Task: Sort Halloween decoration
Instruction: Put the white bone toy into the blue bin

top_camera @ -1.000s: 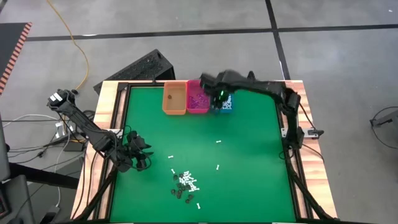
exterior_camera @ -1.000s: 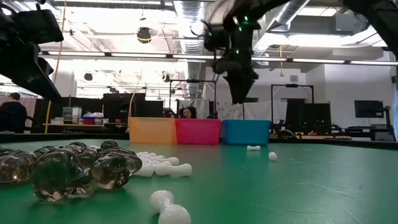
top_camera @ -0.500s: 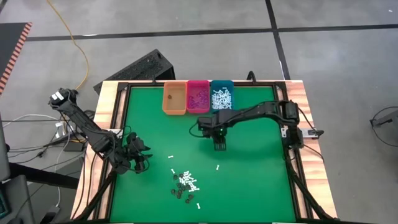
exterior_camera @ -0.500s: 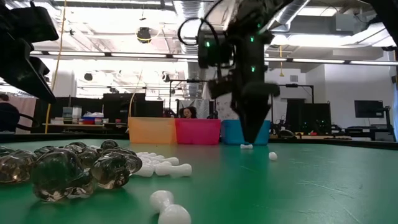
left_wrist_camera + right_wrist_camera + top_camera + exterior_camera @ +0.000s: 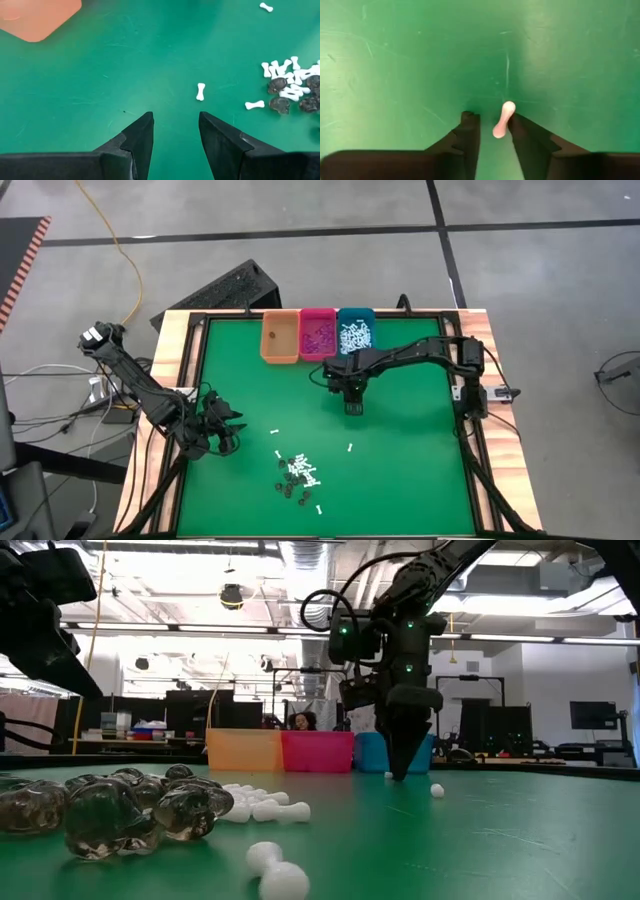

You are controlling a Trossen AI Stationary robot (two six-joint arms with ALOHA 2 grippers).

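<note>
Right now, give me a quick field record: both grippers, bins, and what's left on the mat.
right gripper: down at the mat, jaws straddling a white bone, grip not confirmed
left gripper: jaws open, empty, waiting near left edge
bins: orange bin, pink bin, teal bin in a row
remaining: pile of white and dark pieces, some strays

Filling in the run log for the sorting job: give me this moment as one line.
right gripper: down on mat, fingers around white bone | left gripper: open, waiting near pile | teal bin: holds white bones
</note>
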